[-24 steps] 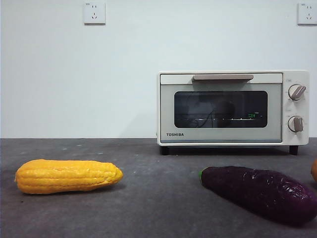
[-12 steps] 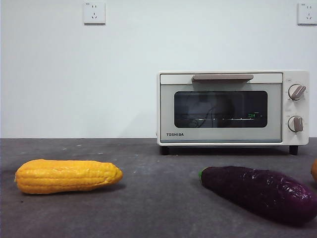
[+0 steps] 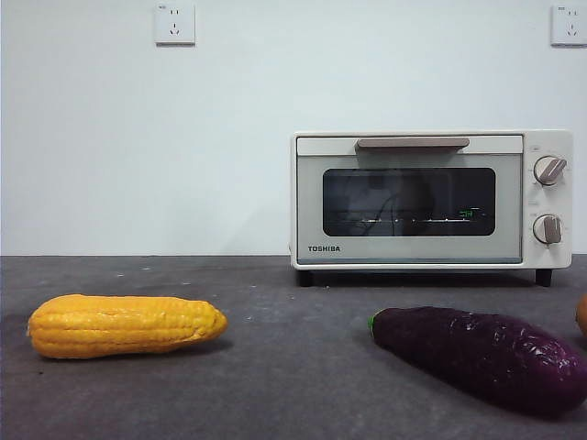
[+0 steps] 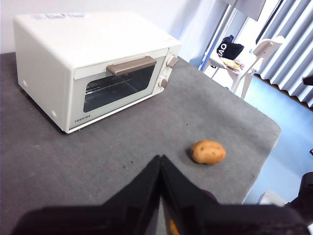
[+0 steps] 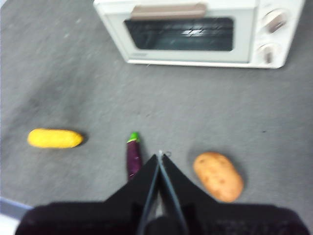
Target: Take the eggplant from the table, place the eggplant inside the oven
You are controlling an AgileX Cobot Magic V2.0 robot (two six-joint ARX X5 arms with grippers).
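Across the lower part of the front view runs the dark grey desk (image 3: 275, 385), bearing every object of the task. Oven (image 3: 431, 199), upper right of the frame: cream-white, its glass door closed, bar handle (image 3: 412, 143) along the top of the door, two knobs at its right side. Eggplant (image 3: 477, 353), lower right of the frame: lying flat on the desk, green stem end pointing left, well in front of the oven and untouched. Corn cob (image 3: 124, 324), lower left, well apart from the eggplant. Potato (image 5: 218, 176), seen in the right wrist view, lying just beside the eggplant (image 5: 133, 157).

Neither arm appears in the front view. Right hand (image 5: 160, 164): held high over the desk, its two tips pressed together, well away from the eggplant. Left hand (image 4: 160, 169): likewise pressed together, raised over the desk with the oven (image 4: 98, 63) ahead of it.

Step in hand, as judged: the very start; nothing grasped, door not yet opened. The next move calls for one hand to spread and descend onto the eggplant, and for the door to be pulled down by its handle.
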